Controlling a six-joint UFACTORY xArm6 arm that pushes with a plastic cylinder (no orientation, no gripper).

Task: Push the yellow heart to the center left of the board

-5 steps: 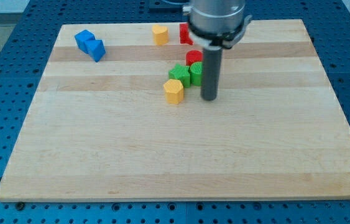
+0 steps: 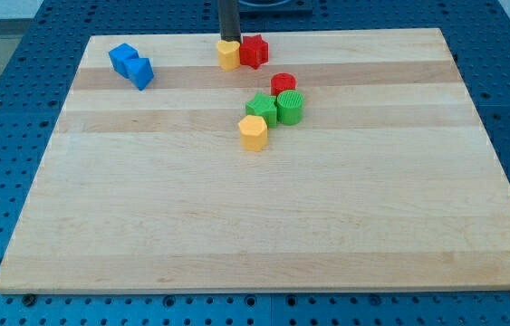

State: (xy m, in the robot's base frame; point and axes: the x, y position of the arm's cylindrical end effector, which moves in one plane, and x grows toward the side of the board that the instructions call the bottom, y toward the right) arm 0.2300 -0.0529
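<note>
The yellow heart [image 2: 228, 54] lies near the view's top edge of the board, a little left of the middle. It touches a red star [image 2: 254, 51] on its right. My tip [image 2: 228, 42] is at the heart's top side, right against it or just behind it. The rod rises out of the view's top. A second yellow block [image 2: 253, 132], roughly hexagonal, lies near the board's middle.
Two blue blocks [image 2: 130, 65] sit together at the view's top left. A red cylinder [image 2: 283, 84], a green star-like block [image 2: 260, 109] and a green cylinder [image 2: 290, 107] cluster just above the second yellow block. The wooden board [image 2: 236, 226] lies on a blue perforated table.
The rod has moved from the right of the green blocks up and left to the yellow heart's top side. The red star now sits further left, against the heart.
</note>
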